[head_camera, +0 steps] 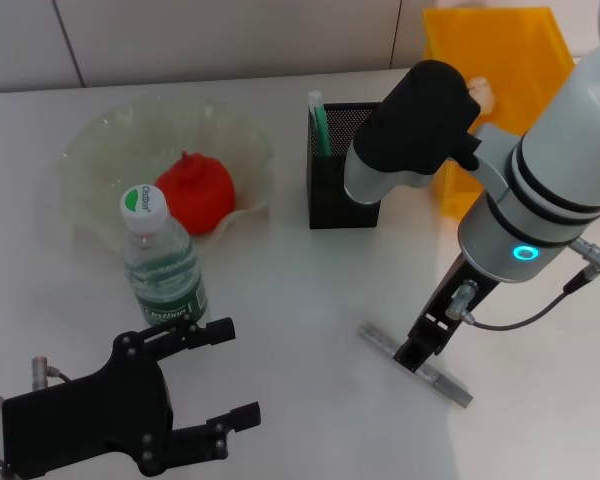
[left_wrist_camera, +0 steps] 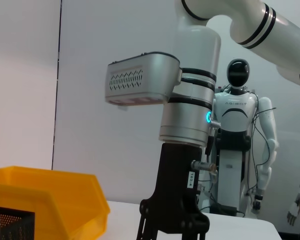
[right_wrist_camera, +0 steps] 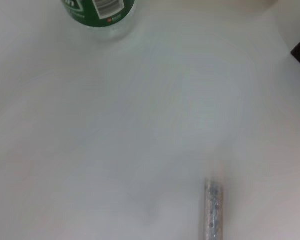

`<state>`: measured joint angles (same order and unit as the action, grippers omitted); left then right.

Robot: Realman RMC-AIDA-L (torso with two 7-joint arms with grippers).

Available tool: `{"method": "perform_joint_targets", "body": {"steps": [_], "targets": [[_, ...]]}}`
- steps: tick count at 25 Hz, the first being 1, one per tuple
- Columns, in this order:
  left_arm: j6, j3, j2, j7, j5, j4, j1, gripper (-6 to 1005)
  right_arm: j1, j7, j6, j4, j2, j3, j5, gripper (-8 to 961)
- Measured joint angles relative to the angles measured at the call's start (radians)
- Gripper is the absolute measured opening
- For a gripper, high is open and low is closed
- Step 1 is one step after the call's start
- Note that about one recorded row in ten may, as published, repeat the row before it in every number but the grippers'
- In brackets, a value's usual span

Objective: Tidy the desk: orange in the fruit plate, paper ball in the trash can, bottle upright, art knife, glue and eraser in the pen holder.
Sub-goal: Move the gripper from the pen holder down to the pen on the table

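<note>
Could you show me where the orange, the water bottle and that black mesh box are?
orange (head_camera: 195,193): head view, middle of its red-orange skin.
bottle (head_camera: 165,270): head view, on its green label.
pen holder (head_camera: 329,190): head view, its front mesh wall.

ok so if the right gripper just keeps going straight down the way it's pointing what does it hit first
The right gripper points down at the table, directly over the grey art knife lying flat there. It would most likely meet the knife first, then the table. How close it already is cannot be told.
</note>
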<state>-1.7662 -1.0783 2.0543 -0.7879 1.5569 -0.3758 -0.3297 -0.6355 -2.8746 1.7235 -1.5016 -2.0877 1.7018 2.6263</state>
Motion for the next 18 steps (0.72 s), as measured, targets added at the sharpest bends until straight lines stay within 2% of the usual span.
{"method": "perform_joint_targets", "body": {"steps": [11, 18], "targets": [[-0.001, 0.000, -0.001, -0.001, -0.001, 0.000, -0.001, 805, -0.050, -0.030, -0.100, 0.152, -0.002, 0.008, -0.017, 680], [-0.001, 0.000, 0.000, -0.001, 0.000, 0.000, -0.002, 805, -0.058, -0.035, -0.126, 0.183, -0.002, 0.014, -0.039, 671]]}}
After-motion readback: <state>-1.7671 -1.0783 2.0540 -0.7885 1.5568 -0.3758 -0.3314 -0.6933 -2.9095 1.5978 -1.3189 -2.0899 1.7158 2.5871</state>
